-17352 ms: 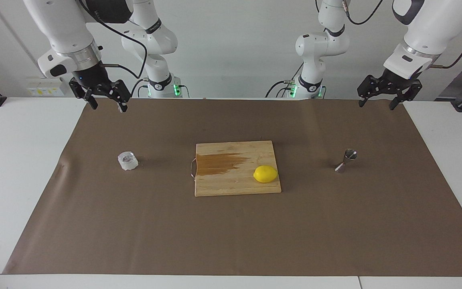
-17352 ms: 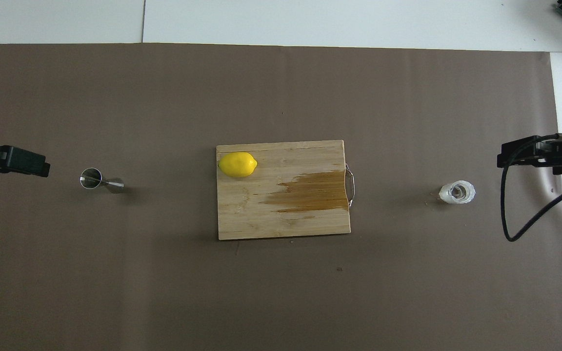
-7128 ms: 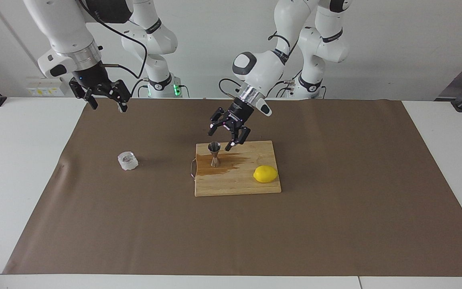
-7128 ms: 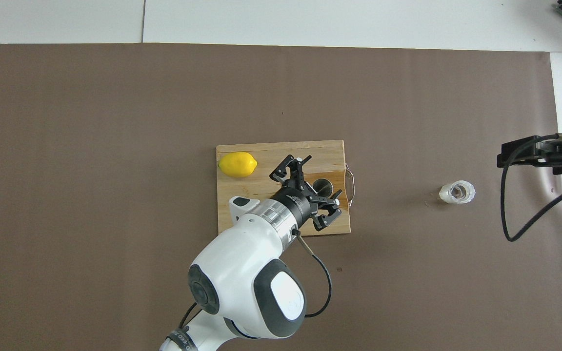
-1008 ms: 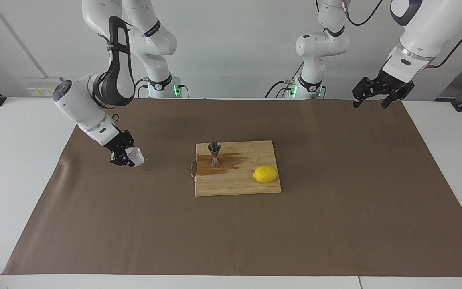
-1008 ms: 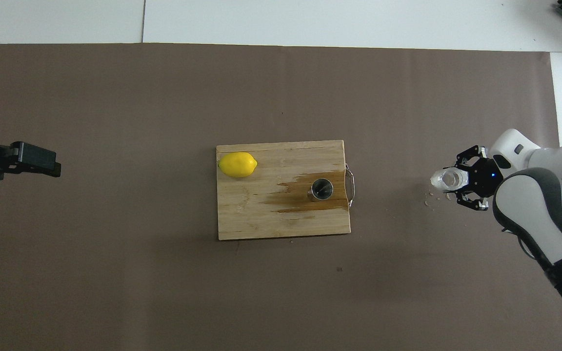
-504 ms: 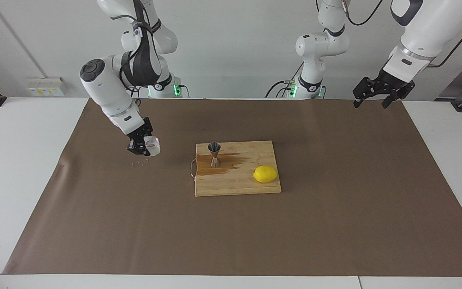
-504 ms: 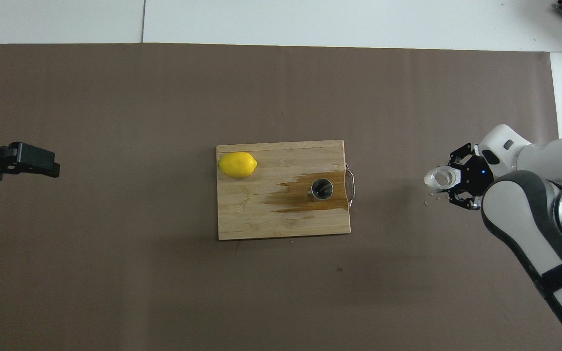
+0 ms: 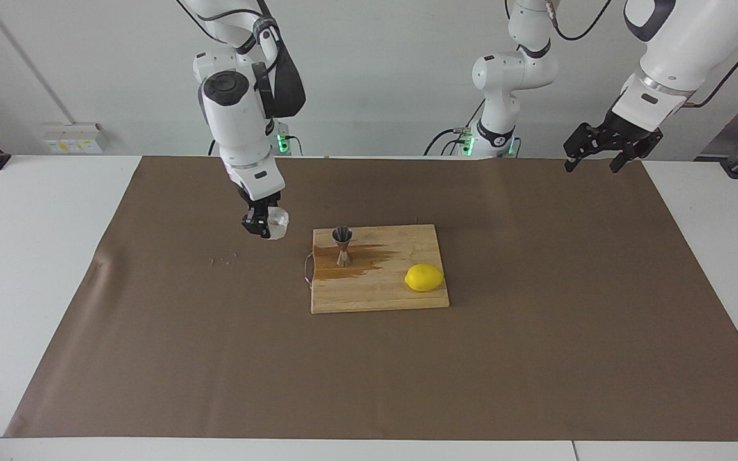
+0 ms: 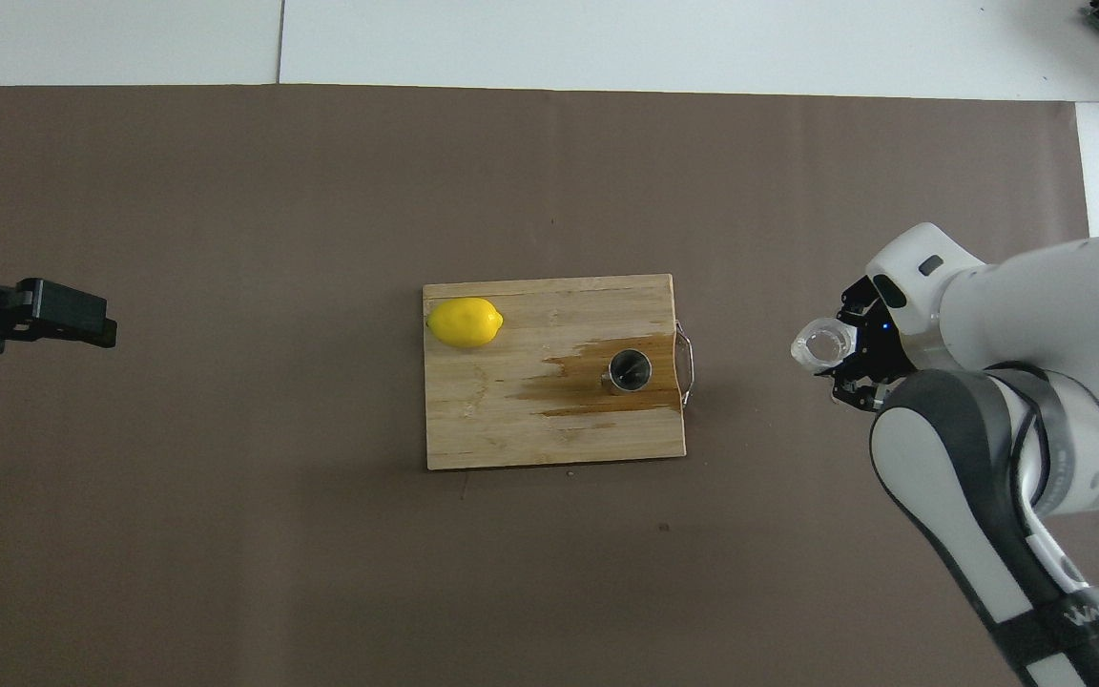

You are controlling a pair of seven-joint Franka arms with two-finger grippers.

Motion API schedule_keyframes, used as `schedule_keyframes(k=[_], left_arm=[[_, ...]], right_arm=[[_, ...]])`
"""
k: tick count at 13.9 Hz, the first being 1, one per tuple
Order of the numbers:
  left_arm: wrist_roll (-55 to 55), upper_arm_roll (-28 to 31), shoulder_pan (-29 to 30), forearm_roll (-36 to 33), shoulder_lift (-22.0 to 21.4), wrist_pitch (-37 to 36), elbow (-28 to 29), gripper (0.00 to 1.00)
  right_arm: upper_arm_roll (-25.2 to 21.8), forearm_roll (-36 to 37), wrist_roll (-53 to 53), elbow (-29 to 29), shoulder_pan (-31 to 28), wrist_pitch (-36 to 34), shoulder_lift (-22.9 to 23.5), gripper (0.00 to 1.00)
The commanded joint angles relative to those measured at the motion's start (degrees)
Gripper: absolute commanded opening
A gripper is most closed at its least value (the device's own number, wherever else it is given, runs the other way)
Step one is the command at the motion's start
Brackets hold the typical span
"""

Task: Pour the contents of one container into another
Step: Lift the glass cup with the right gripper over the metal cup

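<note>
Small squat clear faceted cup clamped in the right gripper, aloft over the brown paper mat beside the wooden cutting board. On that board, upright on a wet stain, shiny steel hourglass jigger; toward the other end, yellow lemon. Well apart over the mat's edge, waiting with fingers spread, left gripper.

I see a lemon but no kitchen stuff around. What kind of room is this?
Probably a robot lab set up like a tiny kitchen: two white arms bolted at a papered table, with a cutting board, lemon and steel jigger.
</note>
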State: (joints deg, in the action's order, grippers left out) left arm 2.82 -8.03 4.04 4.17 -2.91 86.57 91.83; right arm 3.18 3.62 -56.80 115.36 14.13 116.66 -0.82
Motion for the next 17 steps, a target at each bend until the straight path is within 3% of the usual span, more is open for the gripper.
schedule_keyframes(k=[1, 8, 17], left_arm=[[-0.10, 0.21, -0.96, 0.40, -1.66, 0.26, 1.77, 1.00], [-0.10, 4.95, -3.87, 0.31, -1.83, -0.09, 2.21, 1.00], [-0.19, 4.95, -3.87, 0.31, -2.01, -0.09, 2.21, 1.00]], right_arm=[[-0.19, 3.32, 4.06, -4.96, 3.18, -3.81, 3.01, 0.00], [-0.19, 9.73, 4.85, -13.49, 9.86, -7.86, 9.78, 0.00], [-0.01, 18.43, 5.38, -12.18, 13.56, -7.77, 11.73, 0.00]])
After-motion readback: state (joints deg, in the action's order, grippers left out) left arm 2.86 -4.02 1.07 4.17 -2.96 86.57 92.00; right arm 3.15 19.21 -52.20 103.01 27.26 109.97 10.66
